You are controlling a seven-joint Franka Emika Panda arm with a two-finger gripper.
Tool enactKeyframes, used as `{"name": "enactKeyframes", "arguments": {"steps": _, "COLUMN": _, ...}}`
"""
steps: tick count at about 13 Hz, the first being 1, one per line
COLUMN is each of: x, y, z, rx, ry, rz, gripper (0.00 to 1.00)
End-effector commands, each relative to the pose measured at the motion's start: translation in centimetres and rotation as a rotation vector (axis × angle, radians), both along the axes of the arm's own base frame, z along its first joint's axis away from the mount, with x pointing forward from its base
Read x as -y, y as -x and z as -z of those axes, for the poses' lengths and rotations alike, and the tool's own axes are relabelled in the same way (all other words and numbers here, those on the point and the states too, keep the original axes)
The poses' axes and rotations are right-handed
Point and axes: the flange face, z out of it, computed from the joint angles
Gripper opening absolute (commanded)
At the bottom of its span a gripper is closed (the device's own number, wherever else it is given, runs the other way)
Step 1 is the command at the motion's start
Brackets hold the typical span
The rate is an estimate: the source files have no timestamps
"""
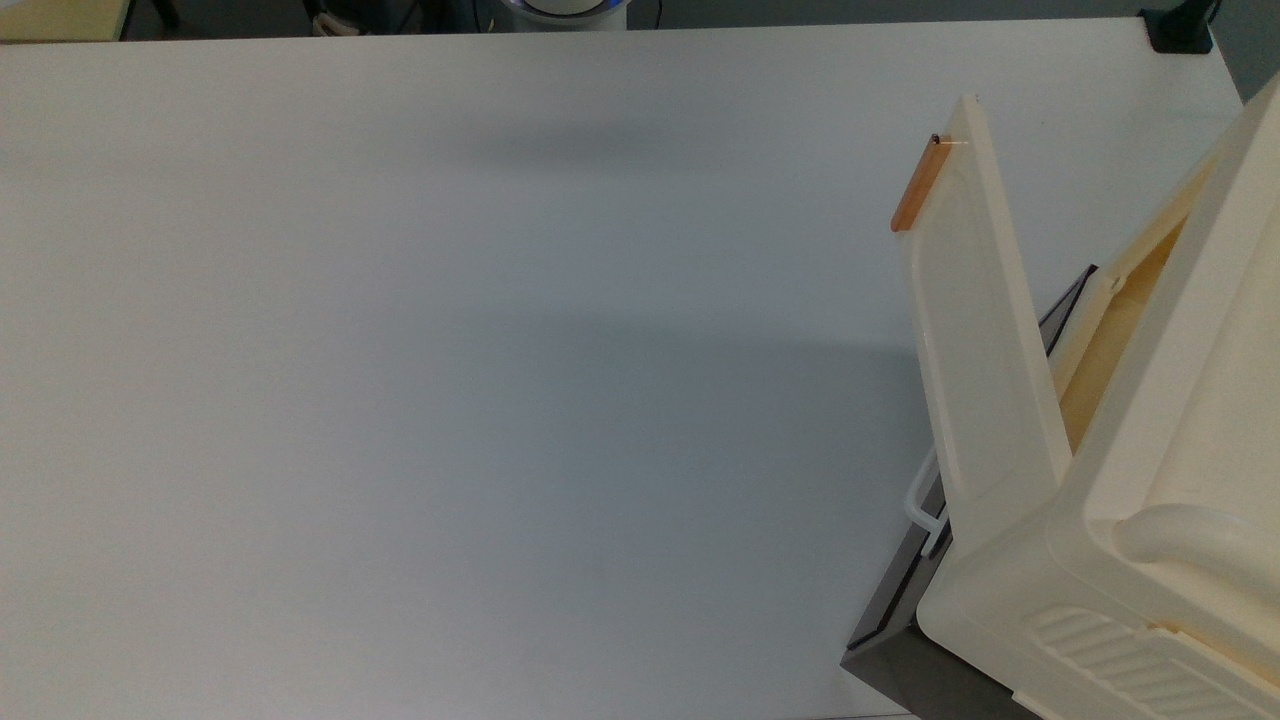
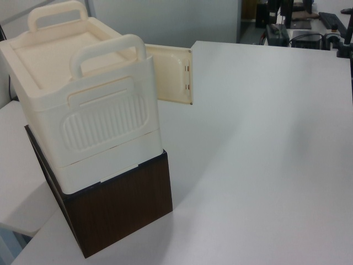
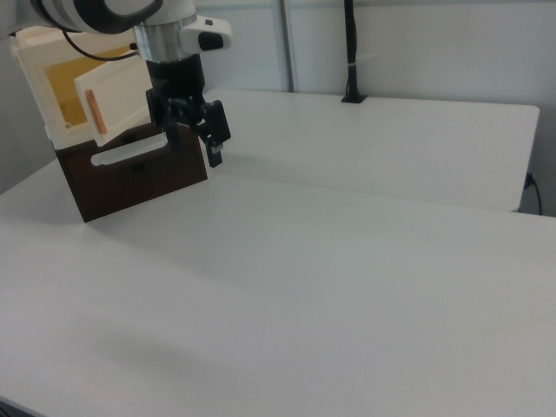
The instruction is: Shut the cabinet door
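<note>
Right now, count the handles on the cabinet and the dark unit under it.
4: two arched carry handles atop the cabinet; an orange-brown strip handle on the open cabinet door; a white loop handle on the dark panel below. Others may be hidden.

Arm's glossy white with dark grey joint bands, a silver wrist ring, then an all-black end effector (image 3: 193, 139) with two chunky fingers.

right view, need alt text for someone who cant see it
A robot arm's open pincer hangs above a white table, in front of a cream cabinet whose cabinet door, with an orange strip handle, stands ajar. The cabinet sits on a dark brown box.
</note>
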Motion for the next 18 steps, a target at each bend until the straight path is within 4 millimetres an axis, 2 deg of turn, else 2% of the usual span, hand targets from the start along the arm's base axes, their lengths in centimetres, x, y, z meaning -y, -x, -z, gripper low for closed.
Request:
{"name": "enactKeyframes", "arguments": {"steps": 1, "x": 1.0, "y": 0.9, "z": -0.2, "rx": 0.007, "ry": -0.024, "rz": -0.116, "gripper": 1.00}}
{"name": "enactKeyframes", "arguments": {"steps": 11, "x": 1.1, "y": 0.8, "z": -0.1, "rx": 0.007, "ry": -0.024, "rz": -0.119, "gripper": 1.00}}
{"name": "enactKeyframes", "arguments": {"steps": 12, "x": 1.1, "y": 0.7, "z": -0.1, "rx": 0.007, "ry": -0.023, "rz": -0.128, "gripper": 0.94}}
{"name": "enactKeyframes", "arguments": {"steps": 14, "x": 0.8, "y": 0.7, "z": -0.1, "rx": 0.009, "ry": -0.024, "rz": -0.151, "gripper": 0.68}}
{"name": "enactKeyframes", "arguments": {"steps": 18, "x": -1.7, "y": -0.2, "z": -0.1, "rx": 0.013, "ry": -0.037, "rz": -0.203, "gripper": 0.28}}
